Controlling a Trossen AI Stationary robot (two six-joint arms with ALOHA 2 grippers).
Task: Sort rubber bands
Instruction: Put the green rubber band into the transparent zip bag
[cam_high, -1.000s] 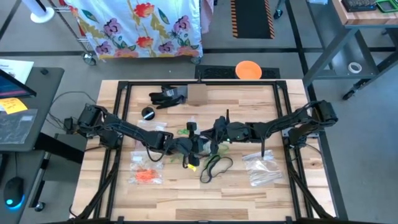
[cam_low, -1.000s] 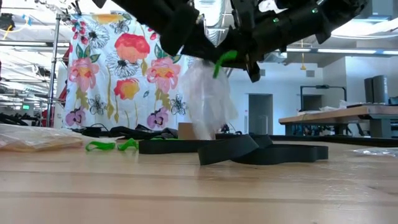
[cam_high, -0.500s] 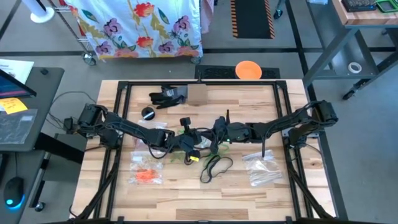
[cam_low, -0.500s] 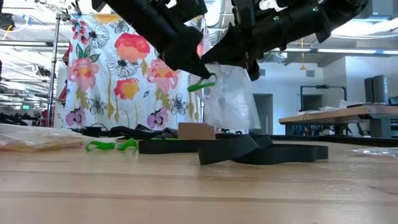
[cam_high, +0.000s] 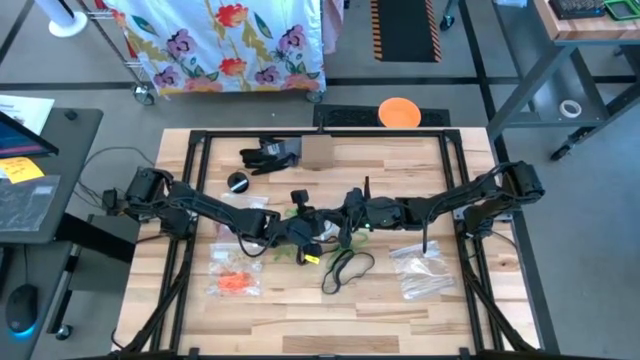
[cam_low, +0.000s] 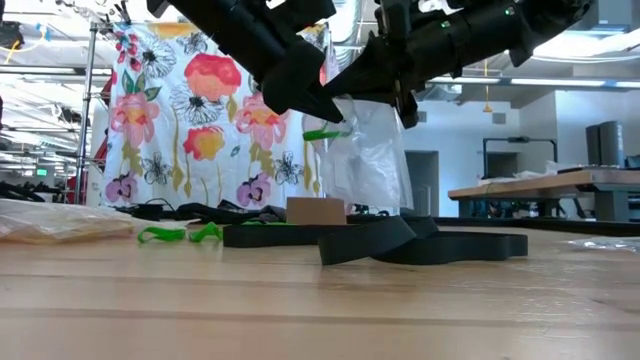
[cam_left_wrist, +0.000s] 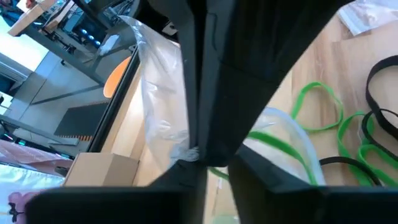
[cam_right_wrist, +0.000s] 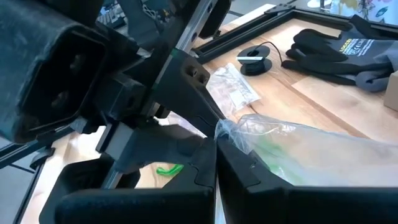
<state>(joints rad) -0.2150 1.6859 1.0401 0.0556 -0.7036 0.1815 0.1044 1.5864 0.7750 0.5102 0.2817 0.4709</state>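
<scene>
Left gripper (cam_low: 325, 112) has loosened beside the bag (cam_low: 370, 160) the right gripper (cam_low: 385, 92) pinches.

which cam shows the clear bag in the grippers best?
Low view: the bag hangs in full, lifted off the table. The right wrist view shows its top pinched by the right gripper, the left wrist view only part of it, and the high view hides it under the arms.

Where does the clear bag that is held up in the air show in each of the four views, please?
High: bag mid-table, mostly hidden between the claws.
Low: hanging centre, above black bands.
Left wrist: left of the finger.
Right wrist: lower right.
Shared landmark: cardboard box.
</scene>
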